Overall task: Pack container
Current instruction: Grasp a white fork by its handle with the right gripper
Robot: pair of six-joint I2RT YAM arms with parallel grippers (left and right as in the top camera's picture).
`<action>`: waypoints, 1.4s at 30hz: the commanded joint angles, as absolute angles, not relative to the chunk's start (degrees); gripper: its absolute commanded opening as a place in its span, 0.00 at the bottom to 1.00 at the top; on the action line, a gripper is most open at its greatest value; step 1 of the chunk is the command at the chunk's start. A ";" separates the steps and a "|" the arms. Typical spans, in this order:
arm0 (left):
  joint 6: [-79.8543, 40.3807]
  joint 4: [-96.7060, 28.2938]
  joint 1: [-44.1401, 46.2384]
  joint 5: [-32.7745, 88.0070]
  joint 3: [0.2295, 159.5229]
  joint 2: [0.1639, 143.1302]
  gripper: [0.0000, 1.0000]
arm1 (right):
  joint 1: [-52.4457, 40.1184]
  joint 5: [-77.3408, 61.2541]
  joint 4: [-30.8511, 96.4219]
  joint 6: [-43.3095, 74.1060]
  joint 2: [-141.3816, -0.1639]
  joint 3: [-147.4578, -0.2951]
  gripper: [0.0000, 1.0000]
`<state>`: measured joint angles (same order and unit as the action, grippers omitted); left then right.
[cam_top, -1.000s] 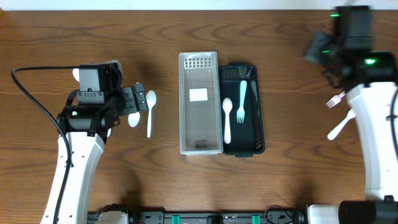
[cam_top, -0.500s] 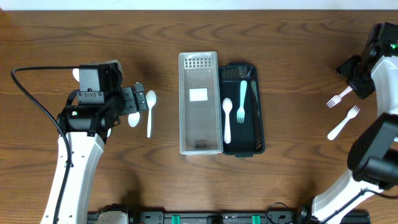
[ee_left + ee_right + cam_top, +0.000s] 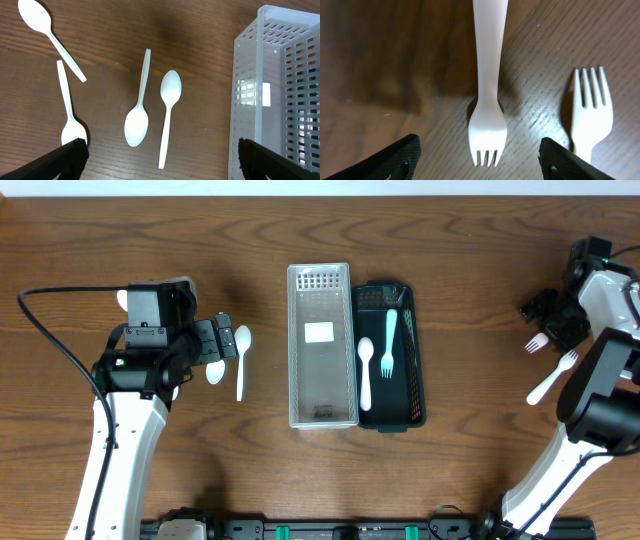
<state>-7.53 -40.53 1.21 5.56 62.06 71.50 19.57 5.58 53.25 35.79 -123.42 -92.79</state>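
A clear perforated container (image 3: 322,415) stands at the table's middle, with a black tray (image 3: 415,385) touching its right side. The tray holds a white spoon (image 3: 365,370) and a white fork (image 3: 389,340). My left gripper (image 3: 222,340) is open and empty over loose white spoons (image 3: 241,360); the left wrist view shows several spoons (image 3: 168,115) between and beyond its fingers (image 3: 160,160). My right gripper (image 3: 548,320) is open low over two white forks (image 3: 553,376) at the far right. One fork (image 3: 488,100) lies between its fingers (image 3: 480,155), and another fork (image 3: 591,115) lies to the right.
The clear container's wall (image 3: 280,90) is at the right of the left wrist view. The right forks lie close to the table's right edge. Bare wood lies between the black tray and the forks.
My right arm has swung from the far right corner down onto the two forks. The left arm, spoons and containers have not moved.
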 commanded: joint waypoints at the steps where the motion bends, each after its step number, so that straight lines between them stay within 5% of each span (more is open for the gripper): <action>1: -7.60 -40.71 0.93 4.89 63.24 71.11 0.98 | 20.08 5.54 52.99 35.68 -125.23 -92.53 0.79; 17: -7.60 -40.71 0.93 4.91 63.24 71.11 0.98 | 20.05 5.54 52.27 34.50 -126.72 -92.49 0.90; 29: -7.60 -40.71 0.93 4.91 63.24 71.11 0.98 | 20.05 5.50 52.84 33.58 -126.72 -92.01 0.37; 42: -7.60 -40.71 0.93 4.91 63.24 71.11 0.98 | 20.01 5.54 53.58 33.58 -126.72 -92.03 0.04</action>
<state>-7.51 -40.53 1.21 5.56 62.06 71.50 19.66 4.95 53.15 33.69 -125.97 -92.66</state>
